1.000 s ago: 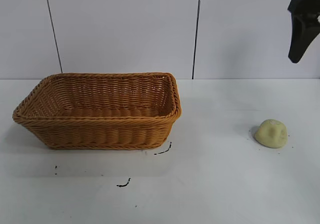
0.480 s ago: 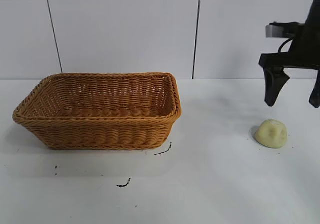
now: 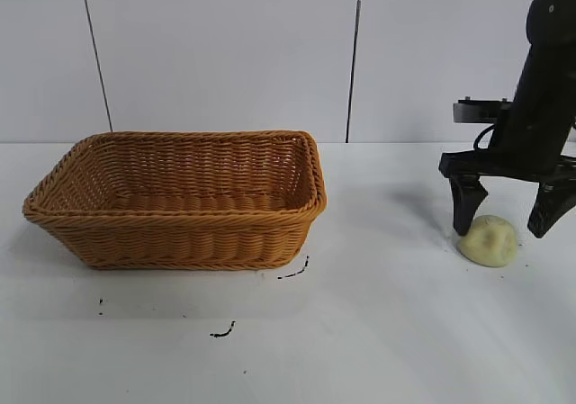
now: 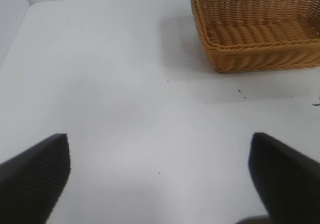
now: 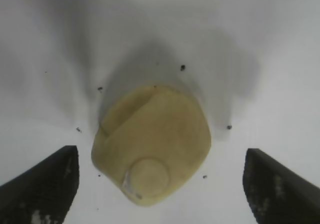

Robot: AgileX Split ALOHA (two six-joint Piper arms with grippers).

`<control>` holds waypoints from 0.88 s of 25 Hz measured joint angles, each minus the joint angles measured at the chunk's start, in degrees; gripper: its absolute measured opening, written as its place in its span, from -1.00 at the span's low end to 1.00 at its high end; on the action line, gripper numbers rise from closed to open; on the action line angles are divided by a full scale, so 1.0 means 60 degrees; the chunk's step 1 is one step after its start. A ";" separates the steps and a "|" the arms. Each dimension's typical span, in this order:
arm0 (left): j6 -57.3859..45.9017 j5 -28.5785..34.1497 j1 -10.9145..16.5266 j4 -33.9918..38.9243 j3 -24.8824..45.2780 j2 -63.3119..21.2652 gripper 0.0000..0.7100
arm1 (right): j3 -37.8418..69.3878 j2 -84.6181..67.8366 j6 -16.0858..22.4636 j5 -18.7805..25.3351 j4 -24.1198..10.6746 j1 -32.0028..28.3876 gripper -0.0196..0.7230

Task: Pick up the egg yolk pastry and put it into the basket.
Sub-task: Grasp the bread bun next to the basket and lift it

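The egg yolk pastry (image 3: 489,240), a pale yellow dome, lies on the white table at the right. My right gripper (image 3: 503,217) hangs open just above it, one finger on each side, neither touching. From the right wrist view the pastry (image 5: 152,144) sits between the two dark fingers of that gripper (image 5: 160,179) with table showing on both sides. The orange-brown wicker basket (image 3: 175,242) stands at the left with nothing in it. In the left wrist view my left gripper (image 4: 160,174) is open over bare table, the basket (image 4: 250,59) farther off. The left arm is outside the exterior view.
Small black marks (image 3: 292,271) dot the table in front of the basket. A white panelled wall (image 3: 225,53) rises behind the table. Bare table lies between the basket and the pastry.
My right arm has come down from the upper right corner and moved left, until its open fingers straddle the pastry. Pastry and basket have not moved.
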 joint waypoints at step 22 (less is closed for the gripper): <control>0.0000 0.0000 0.0000 0.0000 0.0000 0.0000 0.96 | 0.0000 0.0275 -0.0032 0.0245 0.0195 0.0000 -0.54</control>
